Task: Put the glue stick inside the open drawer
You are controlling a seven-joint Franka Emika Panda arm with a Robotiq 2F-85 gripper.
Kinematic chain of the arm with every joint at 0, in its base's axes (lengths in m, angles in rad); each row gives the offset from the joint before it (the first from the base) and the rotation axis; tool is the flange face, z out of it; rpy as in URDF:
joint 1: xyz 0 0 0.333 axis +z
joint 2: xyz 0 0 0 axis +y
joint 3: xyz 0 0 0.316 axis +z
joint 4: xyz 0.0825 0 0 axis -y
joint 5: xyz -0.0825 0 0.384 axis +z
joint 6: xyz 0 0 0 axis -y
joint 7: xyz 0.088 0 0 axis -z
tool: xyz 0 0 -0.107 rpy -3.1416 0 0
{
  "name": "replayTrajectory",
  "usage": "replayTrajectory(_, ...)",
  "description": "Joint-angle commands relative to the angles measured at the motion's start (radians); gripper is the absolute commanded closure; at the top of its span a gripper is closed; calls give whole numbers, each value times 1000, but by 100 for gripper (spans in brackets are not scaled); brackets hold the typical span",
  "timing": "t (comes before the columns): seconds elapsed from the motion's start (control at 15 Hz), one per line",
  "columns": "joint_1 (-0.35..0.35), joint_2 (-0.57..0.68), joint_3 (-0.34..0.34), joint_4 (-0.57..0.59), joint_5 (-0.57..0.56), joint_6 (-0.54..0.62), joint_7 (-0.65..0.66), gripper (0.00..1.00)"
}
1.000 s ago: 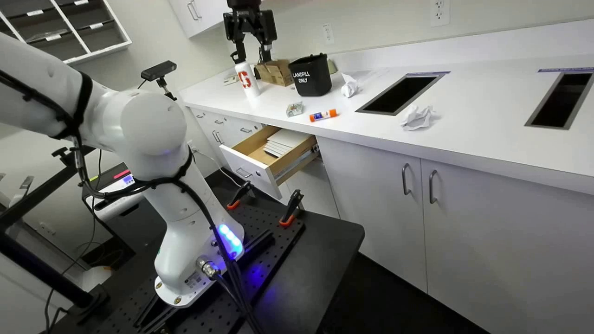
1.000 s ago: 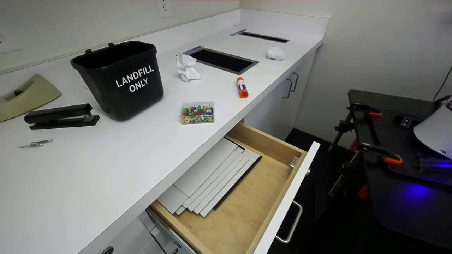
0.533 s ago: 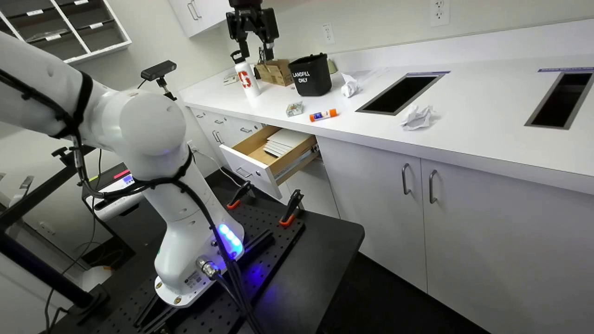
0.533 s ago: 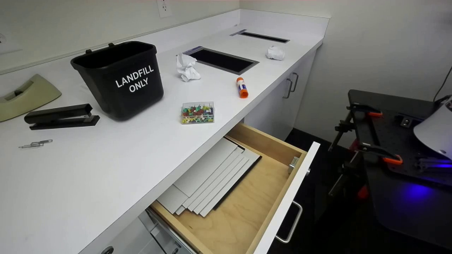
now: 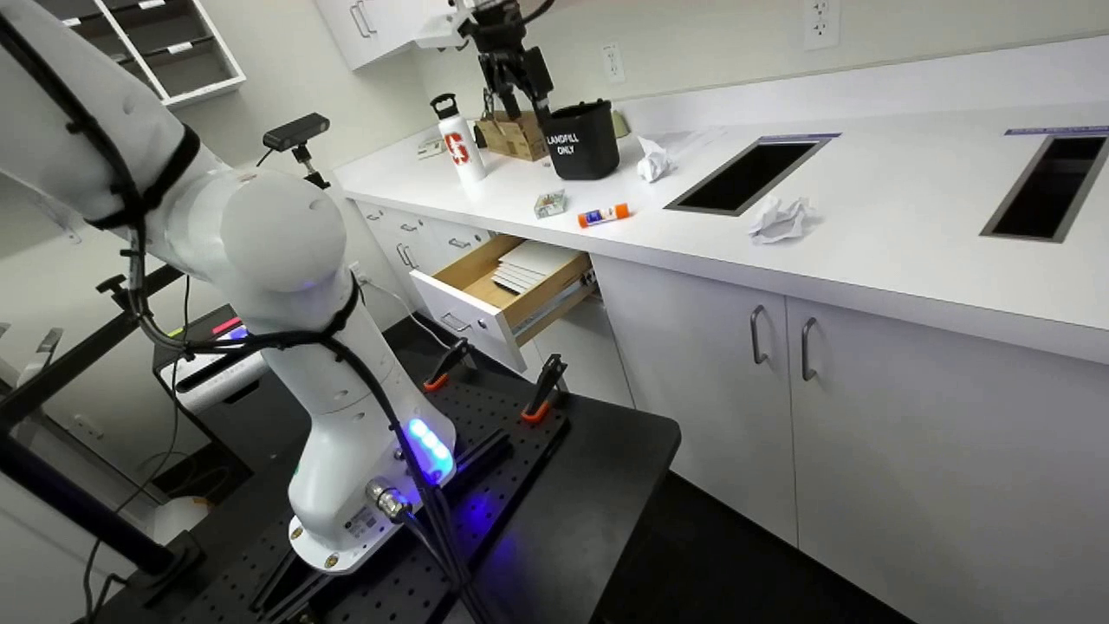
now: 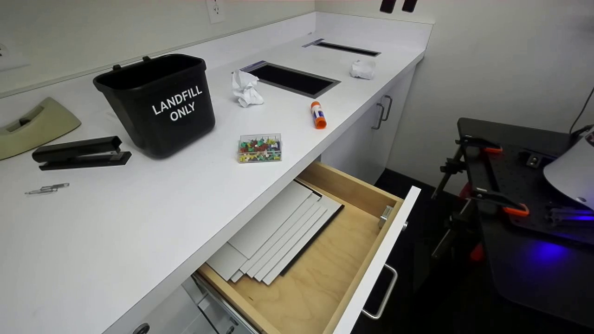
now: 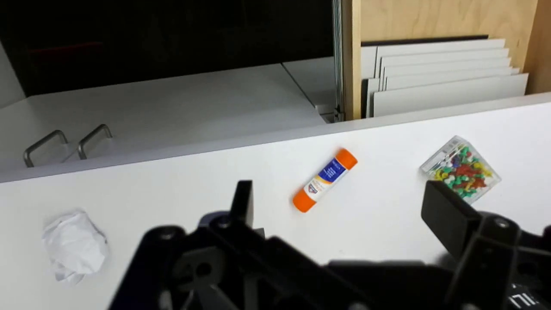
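- Claw [image 7: 342, 206] spread wide, gripping nothing.
- Glue stick [image 7: 325, 180] on the table [image 7: 181, 198].
- From it, in my wrist view, I see open drawer [image 7: 413, 19] toward one-thirty, pushpin box [image 7: 460, 170] at three.

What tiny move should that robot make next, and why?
Probably lower the fingers toward the glue stick: they hang open above the counter, where it lies outside the open drawer and, in the wrist view, appears between them.

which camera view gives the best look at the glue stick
The wrist view: there the glue stick is largest and unobstructed, with its label facing the camera. Both exterior views also show it whole on the counter, but smaller.
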State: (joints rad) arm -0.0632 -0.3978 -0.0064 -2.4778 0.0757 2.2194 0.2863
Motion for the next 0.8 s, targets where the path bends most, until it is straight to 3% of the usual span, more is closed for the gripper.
replayTrajectory(0.0, -33, 206, 44, 107, -43, 106, 144, 0)
replayTrajectory(0.47, 0, 494, 10, 275, -127, 189, 446, 0)
replayTrajectory(0.73, 35, 614, -22, 343, -115, 192, 571, 0)
